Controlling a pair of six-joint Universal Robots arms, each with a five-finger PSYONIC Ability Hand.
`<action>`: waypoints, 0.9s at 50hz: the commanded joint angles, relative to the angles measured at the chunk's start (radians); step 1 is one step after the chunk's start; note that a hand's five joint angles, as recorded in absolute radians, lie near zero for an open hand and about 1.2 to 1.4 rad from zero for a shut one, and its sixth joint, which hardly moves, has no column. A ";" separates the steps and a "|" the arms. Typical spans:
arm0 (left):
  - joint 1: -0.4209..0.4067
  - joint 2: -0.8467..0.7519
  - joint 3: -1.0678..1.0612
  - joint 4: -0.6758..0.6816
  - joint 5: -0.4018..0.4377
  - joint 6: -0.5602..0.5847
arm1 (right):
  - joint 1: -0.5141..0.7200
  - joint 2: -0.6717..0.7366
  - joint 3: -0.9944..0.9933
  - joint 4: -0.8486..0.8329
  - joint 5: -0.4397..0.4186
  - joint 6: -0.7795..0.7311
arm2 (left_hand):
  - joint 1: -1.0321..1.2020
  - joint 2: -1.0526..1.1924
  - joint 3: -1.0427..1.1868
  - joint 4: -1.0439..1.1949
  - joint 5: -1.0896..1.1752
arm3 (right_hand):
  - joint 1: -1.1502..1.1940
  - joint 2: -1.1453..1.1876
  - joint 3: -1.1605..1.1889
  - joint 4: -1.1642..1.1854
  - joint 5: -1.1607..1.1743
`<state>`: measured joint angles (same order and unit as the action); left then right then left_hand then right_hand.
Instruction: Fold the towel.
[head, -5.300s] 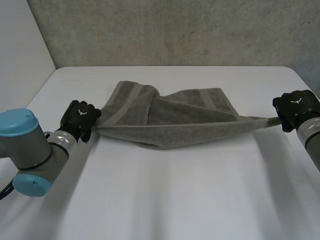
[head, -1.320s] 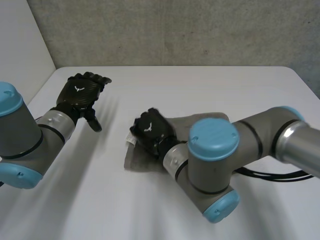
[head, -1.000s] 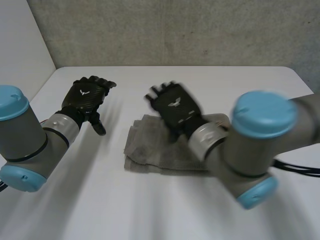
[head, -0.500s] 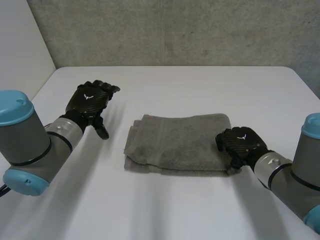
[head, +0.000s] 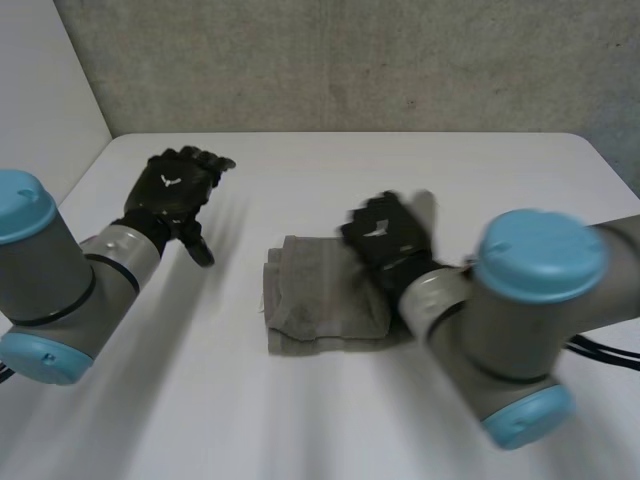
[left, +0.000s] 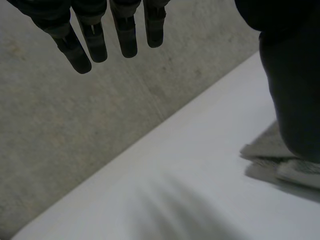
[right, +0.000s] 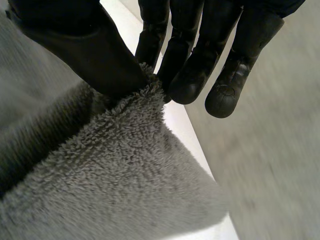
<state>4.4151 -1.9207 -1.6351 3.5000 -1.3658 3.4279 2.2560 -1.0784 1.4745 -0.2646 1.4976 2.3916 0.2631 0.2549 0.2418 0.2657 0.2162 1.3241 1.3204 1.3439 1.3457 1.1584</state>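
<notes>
**Fig.: towel fold, mid-step.**

(a) Table (head: 330, 430): white; the work sits near its centre.

(b) Towel (head: 320, 300): grey, lies mid-table as a compact stack w/ several layers showing at its left and near edges. Most folds therefore look done. One more is prob. in progress, since part of the cloth is lifted off the stack. Judged left to do: lay that part down toward the left side, let go, press flat.

(c) Right arm (head: 520, 330): reaches across the towel's right part and hides it. Left arm (head: 50, 290): at the table's left side, well apart from the towel.

(d) Right hand (head: 385, 235): above the towel's far-right area. The wrist view shows a towel edge pinched btw. thumb and fingers (right: 190, 75), i.e. closed on the cloth.

(e) Left hand (head: 175, 185): raised, fingers straight and spread, holds nothing and does not touch the towel.

**Change vs. earlier frames.** 0.5 s ago the towel was a wider rectangle w/ the right hand at its near right corner. Now the footprint is narrower and that hand has travelled up and leftward w/ the edge. Approx. 5 s ago the towel hung stretched btw. both hands. The left hand has since let go and moved off the cloth.
</notes>
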 joint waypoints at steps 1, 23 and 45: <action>0.018 0.077 0.006 0.013 -0.001 -0.035 | 0.157 0.152 -0.106 -0.022 -0.130 -0.081 | -0.088 -0.080 -0.067 -0.090 -0.215 | 0.072 0.076 0.052 0.051 0.063; -0.059 0.040 0.055 0.021 -0.021 -0.184 | -0.042 -0.086 -0.023 0.014 -0.131 0.536 | -0.070 -0.062 -0.049 -0.073 -0.198 | -1.084 -1.080 -1.103 -1.105 -1.092; -0.276 -0.316 0.205 -0.074 -0.166 -0.253 | -0.174 0.158 -0.115 0.208 -0.155 0.722 | -0.067 -0.059 -0.046 -0.070 -0.195 | -1.150 -1.146 -1.169 -1.171 -1.158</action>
<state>4.1442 -2.1587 -1.4503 3.4814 -1.4843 3.1634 2.0711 -1.0116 1.3869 -0.0807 1.3885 3.1090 0.2631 0.2549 0.2418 0.2657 0.2163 0.2298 0.2509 0.2478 0.2638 0.0678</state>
